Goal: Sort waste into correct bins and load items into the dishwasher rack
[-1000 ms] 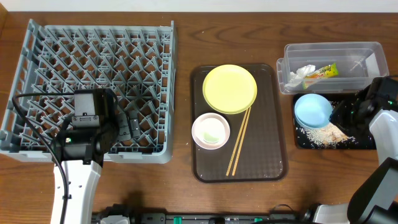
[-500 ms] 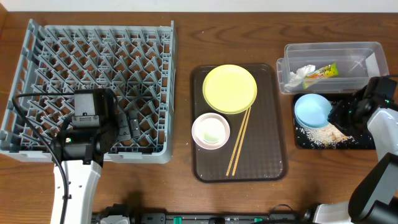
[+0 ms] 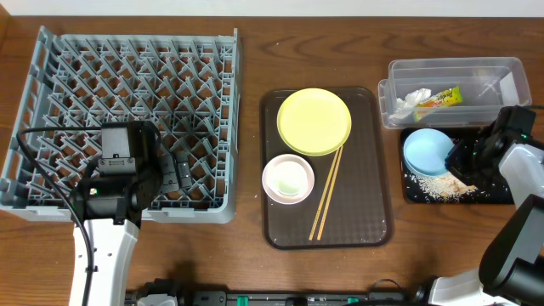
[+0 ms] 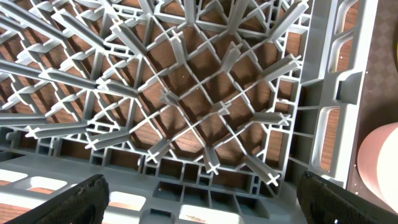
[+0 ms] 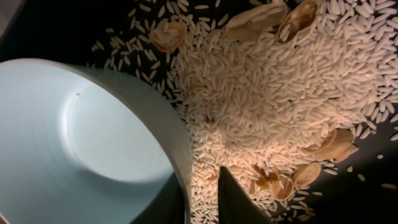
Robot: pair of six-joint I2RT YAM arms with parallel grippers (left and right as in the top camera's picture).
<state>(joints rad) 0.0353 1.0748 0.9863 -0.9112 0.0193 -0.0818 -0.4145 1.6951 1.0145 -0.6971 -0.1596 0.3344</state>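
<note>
Over the black tray [image 3: 503, 198], my right end effector [image 3: 464, 159] straddles the wall of the blue bowl [image 3: 427, 150] with open jaws, likely to grip and lift it. My left end effector [image 4: 199, 196] hangs wide open and empty above the rack [image 3: 127, 85].

The wooden counter [image 3: 251, 229] carries the grey dishwasher rack [image 3: 234, 127] at the left and a brown serving tray [image 3: 357, 212] in the middle. At the right, a clear tub [image 3: 476, 64] sits just behind a black tray [image 3: 484, 194].

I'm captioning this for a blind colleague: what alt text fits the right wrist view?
A light blue bowl fills the left, its rim between the jaws; beside it, white rice and nut shells lie on a black tray.
</note>
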